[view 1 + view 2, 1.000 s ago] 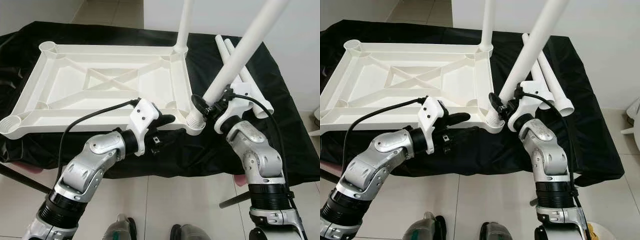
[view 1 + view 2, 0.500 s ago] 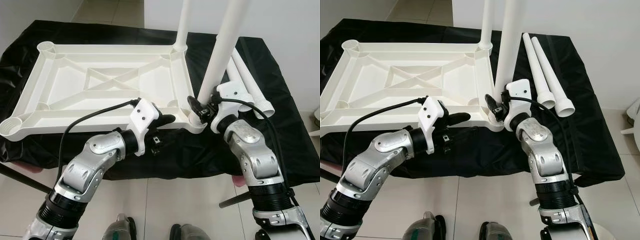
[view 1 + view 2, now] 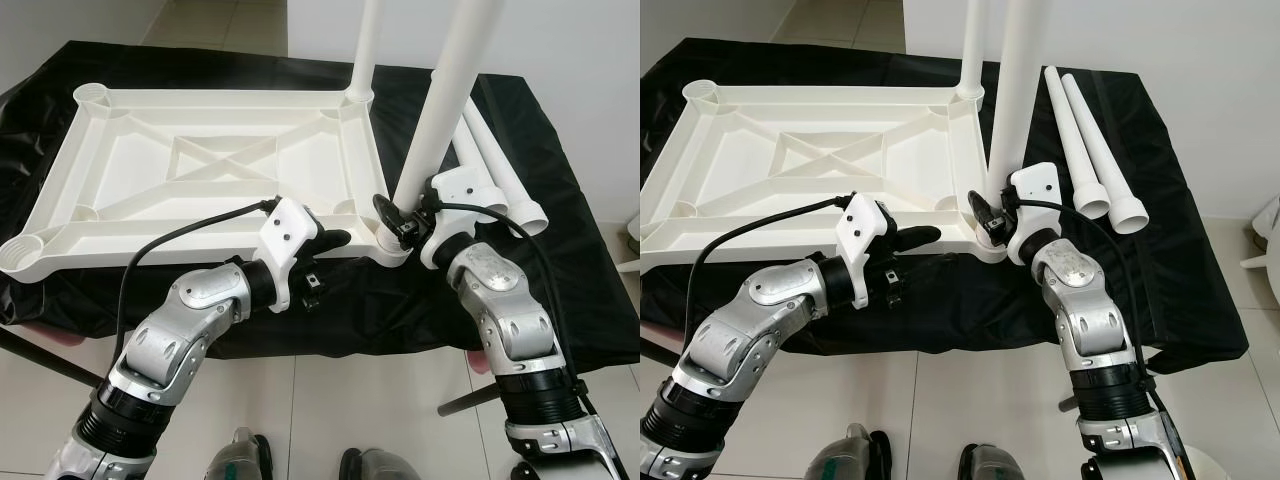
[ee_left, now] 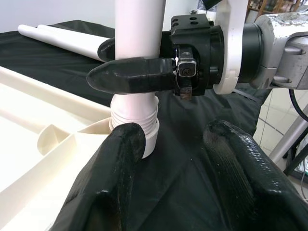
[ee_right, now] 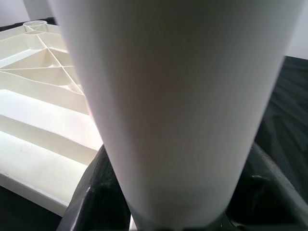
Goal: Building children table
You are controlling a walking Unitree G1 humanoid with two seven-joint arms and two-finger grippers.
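An upturned white tabletop (image 3: 130,150) lies on the black-clothed table. One white leg (image 3: 365,50) stands in its far right corner socket. My right gripper (image 3: 397,214) is shut on a second white leg (image 3: 440,110), near its threaded end. That leg stands almost upright in the near right corner socket (image 3: 392,246). In the right wrist view this leg (image 5: 168,96) rises between the black fingers (image 5: 96,192). My left gripper (image 4: 178,159) is open at the tabletop's near edge, beside that socket (image 4: 137,127), with both fingers clear of the collar.
Two loose white legs (image 3: 495,165) lie side by side on the black cloth (image 3: 570,270) to the right of the tabletop. The table's near edge runs just under both forearms. Tiled floor (image 3: 330,400) and dark metal table struts (image 3: 40,358) are below.
The right gripper has swung the held leg from leaning right to almost upright over the near right corner socket, shifting slightly left. The left arm has stayed put.
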